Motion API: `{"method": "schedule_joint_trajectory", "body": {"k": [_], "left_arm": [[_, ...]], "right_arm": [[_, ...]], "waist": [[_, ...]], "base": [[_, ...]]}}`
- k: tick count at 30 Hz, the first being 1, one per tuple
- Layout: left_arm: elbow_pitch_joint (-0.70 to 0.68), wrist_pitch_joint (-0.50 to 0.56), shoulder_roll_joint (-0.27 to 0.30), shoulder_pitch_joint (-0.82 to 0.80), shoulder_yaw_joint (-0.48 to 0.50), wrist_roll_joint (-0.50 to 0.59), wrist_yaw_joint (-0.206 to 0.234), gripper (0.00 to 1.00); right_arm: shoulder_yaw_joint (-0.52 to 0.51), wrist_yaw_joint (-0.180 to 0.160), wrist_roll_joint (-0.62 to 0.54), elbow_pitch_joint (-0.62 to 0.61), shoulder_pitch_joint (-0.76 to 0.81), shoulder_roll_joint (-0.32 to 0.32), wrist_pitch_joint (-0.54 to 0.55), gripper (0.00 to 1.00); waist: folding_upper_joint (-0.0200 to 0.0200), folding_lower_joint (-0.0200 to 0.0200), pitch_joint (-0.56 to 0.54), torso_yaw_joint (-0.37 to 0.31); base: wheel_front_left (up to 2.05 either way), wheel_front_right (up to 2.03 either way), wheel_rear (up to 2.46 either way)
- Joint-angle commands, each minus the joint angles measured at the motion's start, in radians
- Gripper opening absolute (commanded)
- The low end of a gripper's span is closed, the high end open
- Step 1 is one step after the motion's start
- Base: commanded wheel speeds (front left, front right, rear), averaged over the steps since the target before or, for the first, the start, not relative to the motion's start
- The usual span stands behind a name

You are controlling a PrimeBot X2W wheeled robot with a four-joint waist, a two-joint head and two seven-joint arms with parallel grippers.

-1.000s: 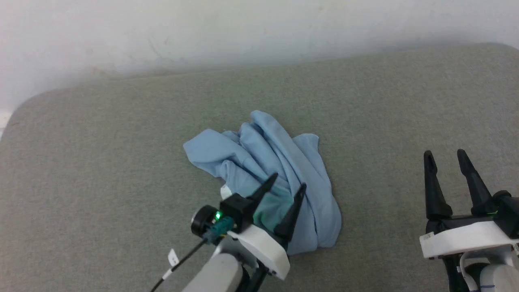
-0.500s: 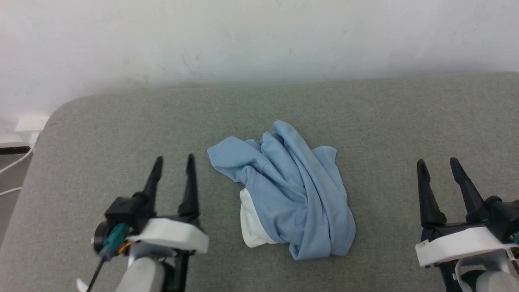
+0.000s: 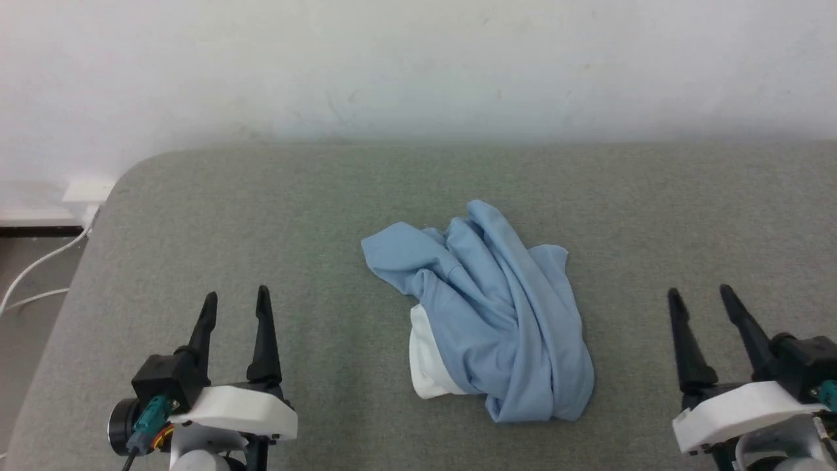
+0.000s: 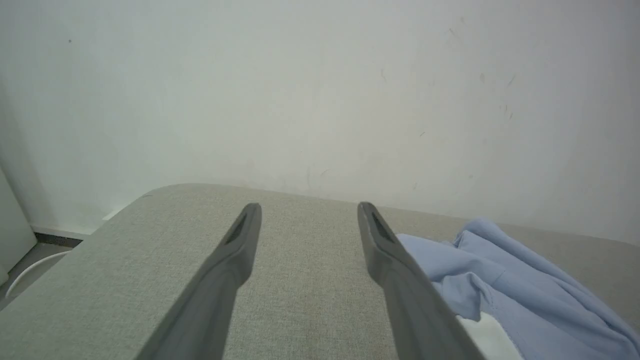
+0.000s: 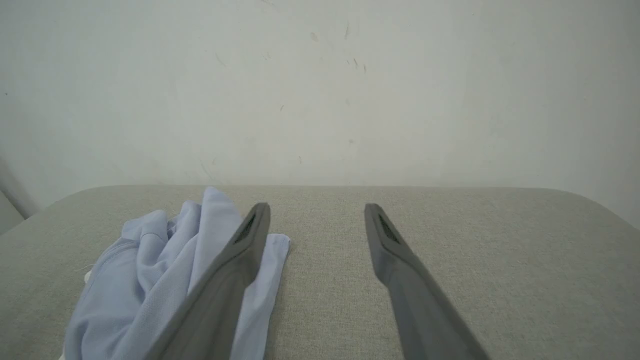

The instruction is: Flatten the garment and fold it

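The garment (image 3: 497,314) is a light blue top lying crumpled in a heap at the middle of the grey padded table (image 3: 261,216), with a white lining patch (image 3: 425,366) showing at its near left edge. My left gripper (image 3: 236,297) stands open at the lower left, well clear of the cloth, nothing between its fingers. At the lower right, my right gripper (image 3: 700,292) is open too, apart from the heap. In the left wrist view the garment (image 4: 505,280) lies right of the open gripper (image 4: 309,207). The right wrist view has the garment (image 5: 160,270) left of the open gripper (image 5: 316,206).
A white wall (image 3: 418,65) runs behind the table's far edge. The table's rounded left corner (image 3: 131,173) drops to the floor, where white cables (image 3: 39,268) and a white socket box (image 3: 88,190) sit. Bare grey surface surrounds the heap.
My left gripper has pulled back from over the garment's near edge to the lower left. The head camera has shifted, so the whole scene sits further right and lower. The white lining now shows.
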Motion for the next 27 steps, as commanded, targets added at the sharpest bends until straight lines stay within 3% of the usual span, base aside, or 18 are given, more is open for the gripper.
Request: {"method": "schedule_joint_trajectory", "body": {"k": [1, 6, 12, 22, 27], "left_arm": [[-0.006, -0.005, -0.005, -0.005, -0.004, 0.007, -0.005, 1.00], [-0.017, -0.005, -0.024, -0.036, -0.010, 0.012, -0.022, 1.00], [-0.027, -0.005, -0.048, -0.062, -0.021, 0.034, -0.045, 1.00], [-0.052, -0.005, -0.093, -0.112, -0.020, 0.057, -0.078, 1.00], [-0.051, -0.005, -0.108, -0.120, -0.018, 0.067, -0.089, 1.00]], "right_arm": [[-0.029, -0.001, -0.005, 0.019, -0.008, 0.001, 0.017, 1.00], [-0.087, -0.001, -0.023, 0.160, -0.094, 0.001, 0.114, 1.00], [-0.091, -0.001, 0.054, 0.371, -0.272, -0.037, 0.260, 1.00], [0.077, -0.001, 0.170, 0.611, -0.518, -0.157, 0.559, 1.00], [0.159, -0.001, 0.224, 0.717, -0.572, -0.188, 0.702, 1.00]], "waist": [[0.0000, 0.0000, 0.021, 0.036], [0.0000, 0.0000, 0.056, 0.105], [0.0000, 0.0000, 0.096, 0.167], [0.0000, 0.0000, 0.157, 0.216], [0.0000, 0.0000, 0.172, 0.223]], "base": [[0.00, 0.00, 0.00], [0.00, 0.00, 0.00], [0.00, 0.00, 0.00], [0.00, 0.00, 0.00], [0.00, 0.00, 0.00]]}}
